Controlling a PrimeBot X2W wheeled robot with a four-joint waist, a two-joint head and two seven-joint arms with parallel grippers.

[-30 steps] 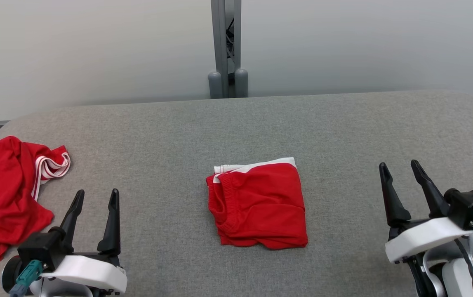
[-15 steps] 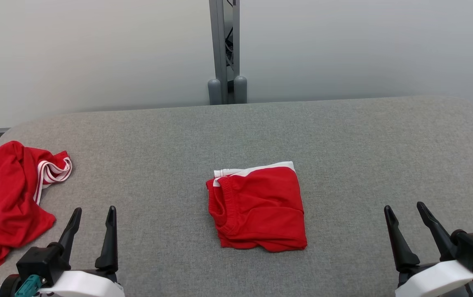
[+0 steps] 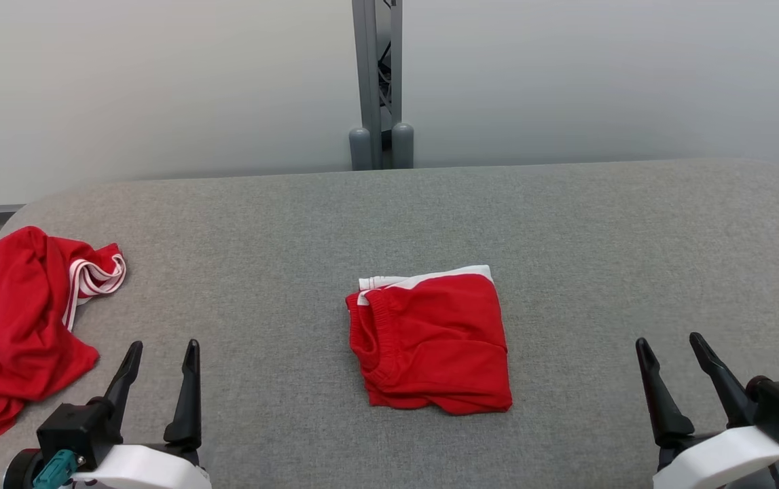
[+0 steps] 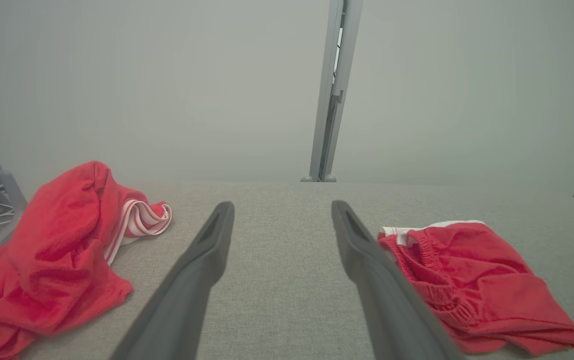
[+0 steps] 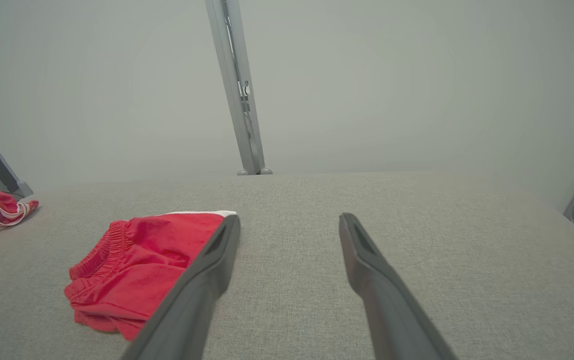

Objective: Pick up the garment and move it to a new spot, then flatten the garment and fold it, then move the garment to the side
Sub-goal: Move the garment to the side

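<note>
A red garment with a white band and an elastic waistband lies folded into a rough square at the middle of the grey table. It also lies right of the fingers in the left wrist view and left of them in the right wrist view. My left gripper stands open near the front edge, well left of the garment, with nothing between its fingers. My right gripper is open and empty too, far right of the garment.
A second red garment with white stripes lies crumpled at the table's left edge, just left of my left gripper. A grey metal post stands behind the table's far edge against a pale wall.
Both grippers have drawn back toward the near edge of the table, the right one farther. The head camera has shifted slightly. The folded garment has not moved.
</note>
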